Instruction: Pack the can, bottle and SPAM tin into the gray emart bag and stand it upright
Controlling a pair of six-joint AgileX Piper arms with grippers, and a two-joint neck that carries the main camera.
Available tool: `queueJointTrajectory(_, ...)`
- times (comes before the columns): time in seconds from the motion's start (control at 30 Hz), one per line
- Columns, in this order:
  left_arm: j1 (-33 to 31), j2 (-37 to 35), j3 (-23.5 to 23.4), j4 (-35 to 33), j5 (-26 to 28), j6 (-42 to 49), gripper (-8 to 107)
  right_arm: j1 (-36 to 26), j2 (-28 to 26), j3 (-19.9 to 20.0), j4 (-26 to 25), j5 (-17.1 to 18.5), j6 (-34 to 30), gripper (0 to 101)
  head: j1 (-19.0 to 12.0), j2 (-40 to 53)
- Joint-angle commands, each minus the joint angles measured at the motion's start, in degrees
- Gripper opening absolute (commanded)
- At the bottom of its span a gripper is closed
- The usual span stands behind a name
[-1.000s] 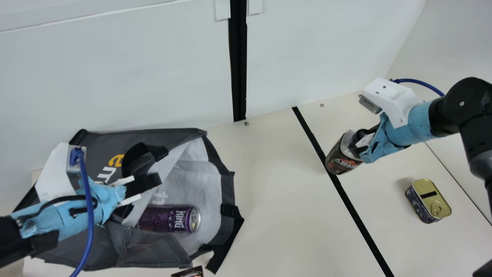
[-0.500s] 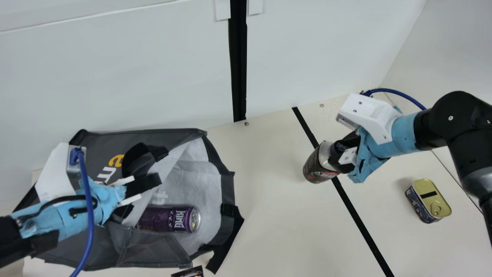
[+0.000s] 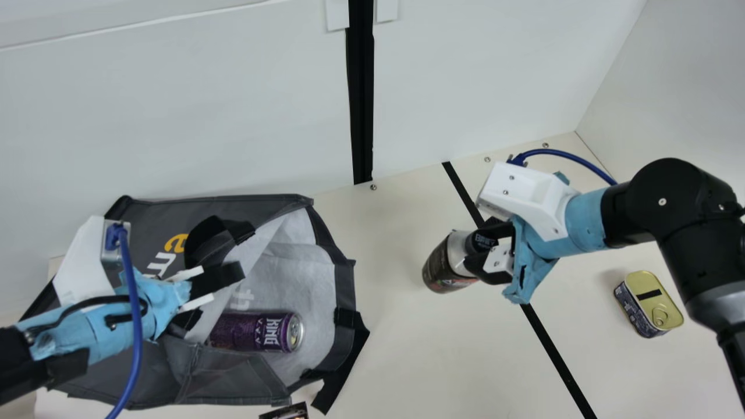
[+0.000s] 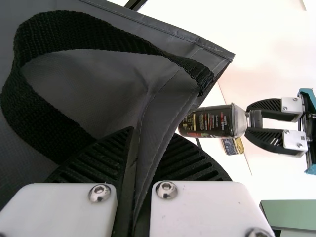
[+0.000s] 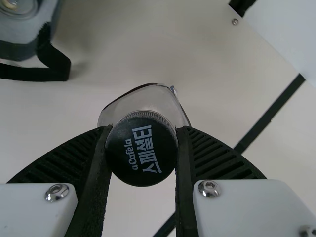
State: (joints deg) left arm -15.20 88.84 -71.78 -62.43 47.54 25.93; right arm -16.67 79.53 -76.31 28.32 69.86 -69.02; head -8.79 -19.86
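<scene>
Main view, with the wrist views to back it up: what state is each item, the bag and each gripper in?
Gray emart bag: lying on its side, mouth open
Can: on its side inside the bag
Bottle: capped, tilted, outside the bag
SPAM tin: lid on, outside the bag
Left gripper: shut on the bag's fabric
Right gripper: shut on the bottle's cap

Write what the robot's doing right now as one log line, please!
left end effector: clamped on bag | right end effector: holding bottle by cap | can: lying inside bag | SPAM tin: on table
</scene>
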Motion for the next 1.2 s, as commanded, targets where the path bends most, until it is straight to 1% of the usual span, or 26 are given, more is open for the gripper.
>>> queueJointTrajectory(0.0,0.0,0.0,0.0,0.0,0.0,0.0,-8,1.0,-0.4,0.2,0.4,0.0,0.5,0,-1.2,-0.1)
queueJointTrajectory(0.3,0.0,0.0,0.0,0.0,0.0,0.0,-8,5.3,-2.6,0.8,3.5,0.0,2.5,0,-1.2,-0.1)
queueJointTrajectory(0.47,0.0,0.0,0.0,0.0,0.0,0.0,-8,8.1,-3.6,0.0,5.1,0.0,4.9,0,-1.2,-0.1)
queueJointTrajectory(0.77,0.0,0.0,0.0,0.0,0.0,0.0,-8,12.5,-4.9,-2.8,7.7,0.0,9.6,0,-1.2,-0.1)
queueJointTrajectory(1.17,0.0,0.0,0.0,0.0,0.0,0.0,-8,19.6,-6.4,-8.3,10.0,0.0,16.8,0,-1.2,-0.1)
